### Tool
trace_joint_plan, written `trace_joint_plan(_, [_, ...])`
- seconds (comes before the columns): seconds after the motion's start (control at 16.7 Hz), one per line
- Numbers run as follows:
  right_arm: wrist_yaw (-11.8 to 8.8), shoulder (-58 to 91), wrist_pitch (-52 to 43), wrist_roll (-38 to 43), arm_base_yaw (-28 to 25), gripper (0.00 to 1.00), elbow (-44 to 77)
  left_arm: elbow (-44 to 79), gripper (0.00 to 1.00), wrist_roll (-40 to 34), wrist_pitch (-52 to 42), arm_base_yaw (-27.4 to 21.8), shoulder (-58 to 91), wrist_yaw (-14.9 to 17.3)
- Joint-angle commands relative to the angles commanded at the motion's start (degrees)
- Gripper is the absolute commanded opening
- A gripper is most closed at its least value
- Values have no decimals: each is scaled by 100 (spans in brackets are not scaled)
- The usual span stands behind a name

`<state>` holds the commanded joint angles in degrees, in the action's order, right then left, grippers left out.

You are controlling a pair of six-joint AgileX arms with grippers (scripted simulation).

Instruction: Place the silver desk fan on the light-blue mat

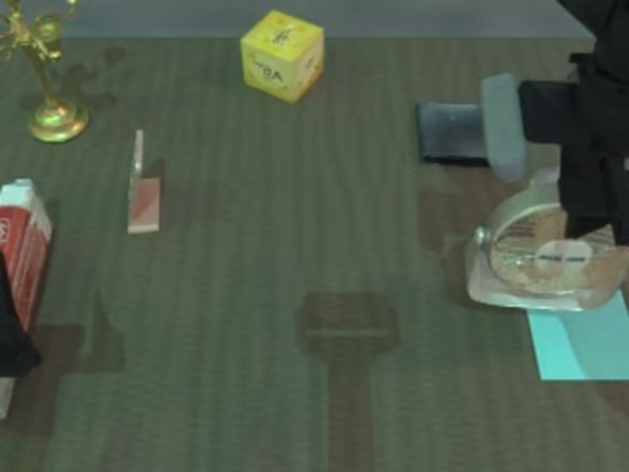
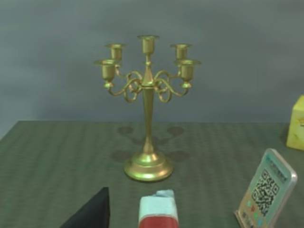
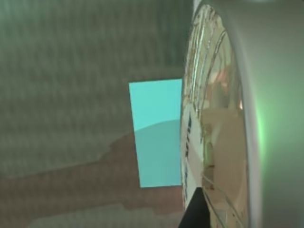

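Green surface [image 1: 295, 197] at right: right gripper [image 1: 590, 221] seems clenched on the fan [image 1: 545, 261], carried overlapping the mat's [image 1: 580, 344] far edge; left gripper unseen.

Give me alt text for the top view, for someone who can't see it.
At the table's right, the right gripper holds the round silver wire-grille desk fan over the far edge of the flat light-blue mat. A dark navy pad lies behind; a yellow cube and gold candelabra stand farther left.

Dark-green table [image 1: 295, 197], grey wall [image 2: 57, 47]
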<state>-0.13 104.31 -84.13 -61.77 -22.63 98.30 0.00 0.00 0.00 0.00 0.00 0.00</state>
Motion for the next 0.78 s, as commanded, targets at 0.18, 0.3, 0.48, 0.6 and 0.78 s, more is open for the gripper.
trace_joint_plan(0.18, [3, -734, 364, -772, 430, 0, -1122, 0, 100, 0, 0, 0, 0, 0])
trace_joint_plan(0.3, [13, -1060, 515, -1137, 638, 0, -1589, 0, 100, 0, 0, 0, 0, 0])
trace_joint_plan(0.48, [24, -1233, 590, -1343, 753, 0, -1825, 0, 100, 0, 0, 0, 0, 0])
trace_joint_plan(0.6, [24, -1233, 590, -1343, 753, 0, -1825, 0, 100, 0, 0, 0, 0, 0])
trace_joint_plan(0.78, [20, -1210, 597, -1323, 730, 0, -1833, 0, 100, 0, 0, 0, 0, 0])
